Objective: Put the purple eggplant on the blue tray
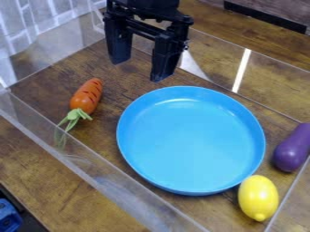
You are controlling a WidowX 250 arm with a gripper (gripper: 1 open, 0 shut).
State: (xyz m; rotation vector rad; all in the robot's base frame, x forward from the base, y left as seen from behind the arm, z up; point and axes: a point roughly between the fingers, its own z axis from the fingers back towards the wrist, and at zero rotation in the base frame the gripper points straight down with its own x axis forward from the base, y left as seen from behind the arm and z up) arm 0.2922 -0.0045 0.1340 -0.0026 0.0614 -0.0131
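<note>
The blue tray (191, 139), a large round plate with a low rim, lies in the middle of the wooden table with nothing on it. The purple eggplant (292, 148) rests on the wood just off the tray's right rim, partly cut by the frame edge. My gripper (141, 58) hangs above the table behind the tray's far left rim, its two dark fingers (164, 59) spread apart with nothing between them. It is far from the eggplant, across the tray.
An orange carrot (85, 98) with a green stem lies left of the tray. A yellow lemon (258, 198) sits at the tray's front right, below the eggplant. Clear plastic walls (72, 154) fence the work area at left and front.
</note>
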